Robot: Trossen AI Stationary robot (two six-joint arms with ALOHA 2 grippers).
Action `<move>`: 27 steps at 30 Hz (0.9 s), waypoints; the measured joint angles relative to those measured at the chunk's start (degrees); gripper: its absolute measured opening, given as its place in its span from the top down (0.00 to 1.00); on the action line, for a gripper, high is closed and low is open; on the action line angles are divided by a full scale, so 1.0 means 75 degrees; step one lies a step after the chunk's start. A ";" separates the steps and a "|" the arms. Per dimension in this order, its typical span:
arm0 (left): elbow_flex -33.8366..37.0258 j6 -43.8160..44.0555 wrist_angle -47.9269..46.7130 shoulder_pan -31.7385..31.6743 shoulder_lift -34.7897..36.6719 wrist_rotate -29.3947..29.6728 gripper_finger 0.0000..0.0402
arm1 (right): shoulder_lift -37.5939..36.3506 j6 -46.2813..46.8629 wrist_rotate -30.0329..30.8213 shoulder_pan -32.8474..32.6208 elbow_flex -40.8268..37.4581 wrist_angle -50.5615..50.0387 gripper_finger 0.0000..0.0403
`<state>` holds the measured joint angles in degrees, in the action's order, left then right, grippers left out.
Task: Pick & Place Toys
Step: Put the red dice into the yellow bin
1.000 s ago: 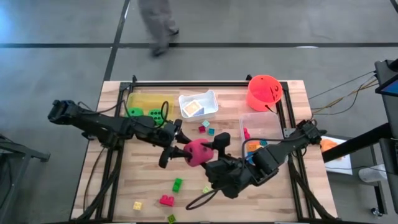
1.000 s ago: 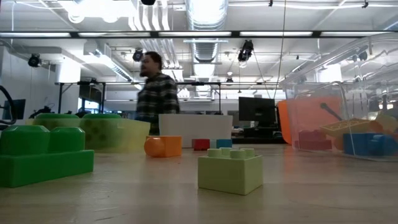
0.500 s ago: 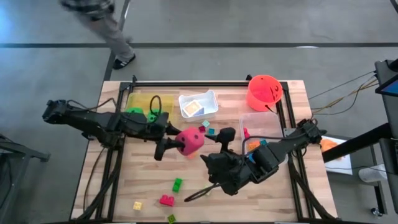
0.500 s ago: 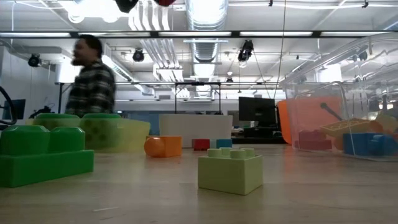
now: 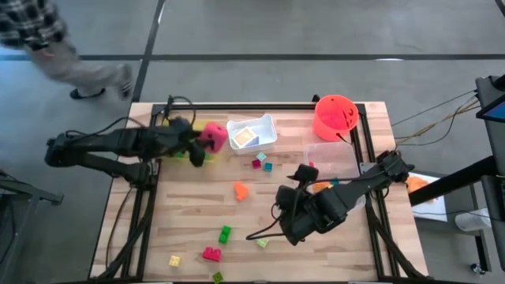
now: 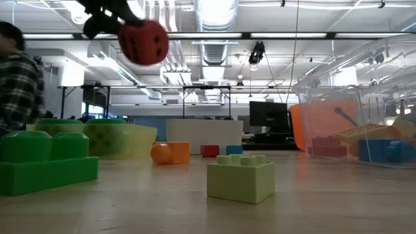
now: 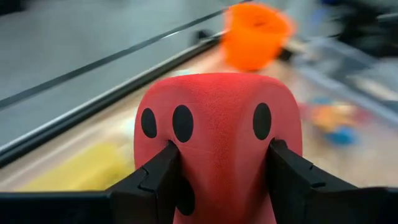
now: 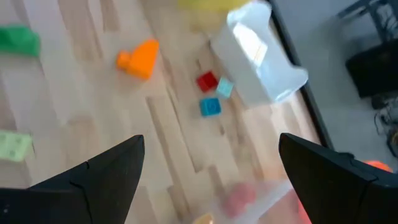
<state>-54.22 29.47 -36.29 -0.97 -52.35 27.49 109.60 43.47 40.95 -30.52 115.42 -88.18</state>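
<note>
A pink-red die with dark dots (image 5: 211, 136) hangs in the air over the right end of the yellow tray (image 5: 180, 125), at the table's far left. My left gripper (image 5: 199, 140) is shut on it. In the low view the die (image 6: 143, 42) is high above the table. My right gripper (image 5: 304, 173) stands open above the table's right middle, with nothing between its fingers (image 8: 93, 180). Loose bricks lie flat on the wood: an orange one (image 5: 240, 190), a green one (image 5: 226, 233) and a pink one (image 5: 211, 254). My left gripper pinches the die by two opposite faces (image 7: 163, 134) between its two fingers (image 7: 155, 183). The fingers come from the table's left, slanting a little downward. The die is lifted clear, with a dotted face toward the wrist camera.
A white tray (image 5: 267, 138) holding a card sits right of the yellow one. The orange-red bucket (image 5: 335, 116) is at the far right, with a clear tray (image 5: 327, 154) in front of it. Small red and blue bricks (image 5: 260, 164) lie mid-table. A person (image 5: 47, 39) walks beyond the far left corner.
My left gripper has carried the die from the table's middle toward the far left, until it is over the yellow tray, turning as it went. The orange brick that was beneath it now shows. My right gripper has shifted a little toward the right edge and rolled.
</note>
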 joint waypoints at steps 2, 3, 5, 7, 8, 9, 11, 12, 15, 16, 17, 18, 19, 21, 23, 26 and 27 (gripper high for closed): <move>-0.0107 0.0000 -0.0489 -0.0643 -0.0064 0.0000 0.56 | -0.0016 0.0159 -0.0050 -0.0007 -0.0316 0.0005 0.10; -0.0157 0.0000 -0.0722 -0.0950 -0.0120 0.0000 0.56 | -0.0018 0.0268 -0.0057 -0.0009 -0.0474 0.0005 0.10; -0.0228 0.0002 -0.1180 -0.1560 -0.0284 0.0000 0.56 | -0.0018 0.0551 -0.0067 -0.0006 -0.0823 0.0014 0.10; -0.0272 0.0001 -0.1568 -0.2136 -0.0483 0.0000 0.56 | -0.0018 0.0915 -0.0073 -0.0006 -0.1141 0.0013 0.10; -0.0276 0.0003 -0.1703 -0.2413 -0.0594 -0.0003 0.57 | -0.0018 0.1125 -0.0072 -0.0006 -0.1291 0.0034 0.10; -0.0276 0.0003 -0.1788 -0.2659 -0.0706 -0.0006 0.57 | -0.0019 0.1336 -0.0071 -0.0006 -0.1445 0.0034 0.10; -0.0239 -0.0068 -0.1855 -0.3079 -0.0964 -0.0037 0.57 | -0.0018 0.1718 -0.0073 -0.0009 -0.1728 0.0061 0.10; -0.0235 -0.0086 -0.1920 -0.3260 -0.1118 -0.0050 0.57 | -0.0018 0.1871 -0.0076 -0.0009 -0.1880 0.0119 0.10; -0.0238 -0.0135 -0.1997 -0.3588 -0.1587 -0.0057 0.57 | -0.0018 0.2183 -0.0090 -0.0009 -0.2271 0.0391 0.10; -0.0238 -0.0168 -0.1996 -0.3640 -0.1742 -0.0053 0.57 | -0.0018 0.2243 -0.0100 -0.0009 -0.2381 0.0520 0.10; -0.0238 -0.0192 -0.1994 -0.3696 -0.1897 -0.0041 0.57 | -0.0018 0.2280 -0.0118 -0.0009 -0.2486 0.0653 0.10; -0.0238 -0.0240 -0.2000 -0.3743 -0.2050 0.0006 0.57 | -0.0018 0.2311 -0.0129 -0.0009 -0.2582 0.0785 0.10; -0.0238 -0.0271 -0.2011 -0.3768 -0.2191 0.0067 0.57 | -0.0018 0.2352 -0.0130 -0.0009 -0.2653 0.0871 0.10; -0.0285 -0.0263 -0.2090 -0.3788 -0.2447 0.0162 0.57 | -0.0018 0.2400 -0.0131 -0.0009 -0.2760 0.0980 0.10; -0.0372 -0.0266 -0.2185 -0.3792 -0.2677 0.0235 0.57 | -0.0018 0.2413 -0.0131 -0.0009 -0.2857 0.1100 0.10; -0.0519 -0.0262 -0.2468 -0.3783 -0.3007 0.0398 0.57 | -0.0018 0.2416 -0.0131 -0.0009 -0.3021 0.1163 0.10; -0.0564 -0.0256 -0.2572 -0.3783 -0.3116 0.0419 0.57 | -0.0018 0.2416 -0.0129 -0.0009 -0.3082 0.1224 0.10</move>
<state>-58.45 27.55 -55.58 -29.34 -75.71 30.63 109.47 61.58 39.98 -30.59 92.30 -79.00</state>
